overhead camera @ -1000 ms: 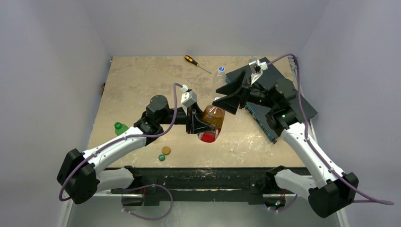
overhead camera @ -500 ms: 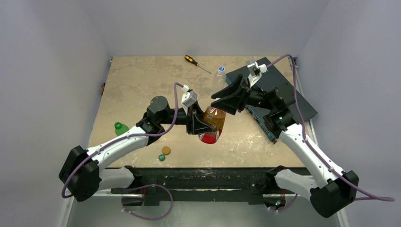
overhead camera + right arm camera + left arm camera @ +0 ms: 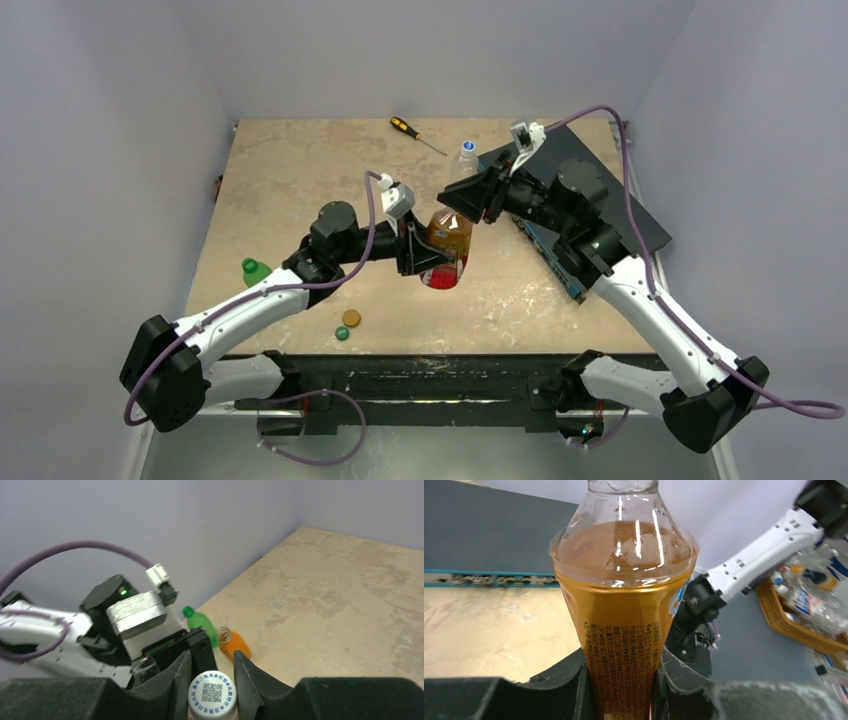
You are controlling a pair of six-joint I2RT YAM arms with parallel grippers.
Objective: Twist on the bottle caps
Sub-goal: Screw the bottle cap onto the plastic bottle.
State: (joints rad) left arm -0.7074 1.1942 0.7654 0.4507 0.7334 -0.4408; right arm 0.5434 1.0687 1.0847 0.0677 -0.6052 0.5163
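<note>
Amber bottle (image 3: 624, 605) mid-table, lower body clamped between the left gripper (image 3: 430, 262) fingers. White cap (image 3: 211, 692) sits on its neck, pinched by the right gripper (image 3: 211, 667). Orange cap (image 3: 351, 318) and dark green cap (image 3: 342, 333) lie loose near the front edge.

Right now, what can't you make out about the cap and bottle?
- Top external: the right gripper covers the neck of the amber bottle, so cap seating is hidden.
- Left wrist: the bottle's mouth is cut off by the top edge.
- Right wrist: the white cap shows only its top; threads and bottle are cut off by the bottom edge.
- Top external: the clear bottle is too small to judge.
</note>
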